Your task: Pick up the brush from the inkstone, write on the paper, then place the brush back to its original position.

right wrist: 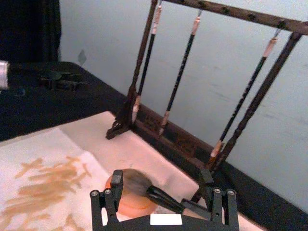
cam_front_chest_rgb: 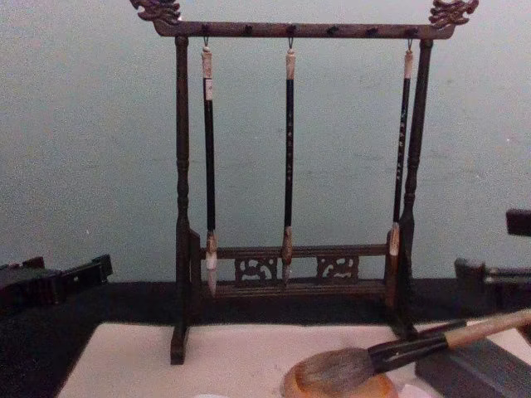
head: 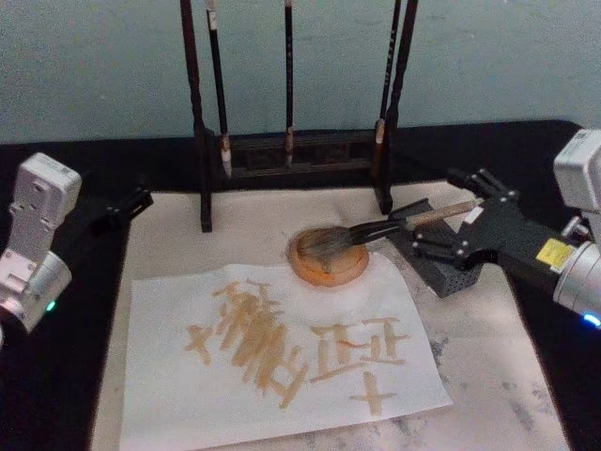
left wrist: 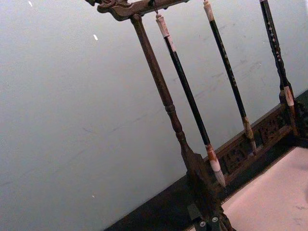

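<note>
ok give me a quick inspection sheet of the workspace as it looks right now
surface: pale mat on a black table.
job's things: brush lies with its bristles on the inkstone, handle propped on a dark block; paper carries tan strokes.
clutter: rack with three slim brushes hanging.
grippers: right gripper open around the brush handle; left gripper off the mat's left edge.
cables: nothing seen.
surroundings: plain pale wall behind.

Soft, even, rather dim light with a cool blue-green cast on the back wall (cam_front_chest_rgb: pixel 91 149). Shadows are faint. The black cloth (head: pixel 56 395) swallows detail. The paper (head: pixel 282 366) looks slightly washed out, and everything appears mildly soft and grainy.
</note>
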Controlling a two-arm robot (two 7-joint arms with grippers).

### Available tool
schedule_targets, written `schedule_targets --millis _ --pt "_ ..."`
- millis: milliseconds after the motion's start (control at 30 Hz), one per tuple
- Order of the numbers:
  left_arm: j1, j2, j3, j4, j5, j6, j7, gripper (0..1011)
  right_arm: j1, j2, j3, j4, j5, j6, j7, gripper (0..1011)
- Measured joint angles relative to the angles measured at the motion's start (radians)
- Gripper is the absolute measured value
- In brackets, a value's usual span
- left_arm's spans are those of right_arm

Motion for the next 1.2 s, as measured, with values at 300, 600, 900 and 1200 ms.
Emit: schedule_targets --millis 300,600,900,1200 --pt "0.000 0.000 0.000 0.000 0.000 0.000 0.000 1002 -0.016 -0.022 -0.019 0.006 -0.037 0.006 0.025 1008" --pt "0.000 0.000 0.000 0.000 0.000 0.000 0.000 1002 -0.015 -0.021 -0.019 0.007 -0.037 0.006 0.024 1008" --pt "0.000 0.000 0.000 0.000 0.000 0.000 0.000 1002 -0.015 -0.020 -0.018 0.007 -0.035 0.006 0.023 1008" --pt "0.000 0.000 0.000 0.000 0.000 0.000 0.000 1002 -0.014 -0.019 -0.017 0.006 -0.033 0.005 0.021 1008"
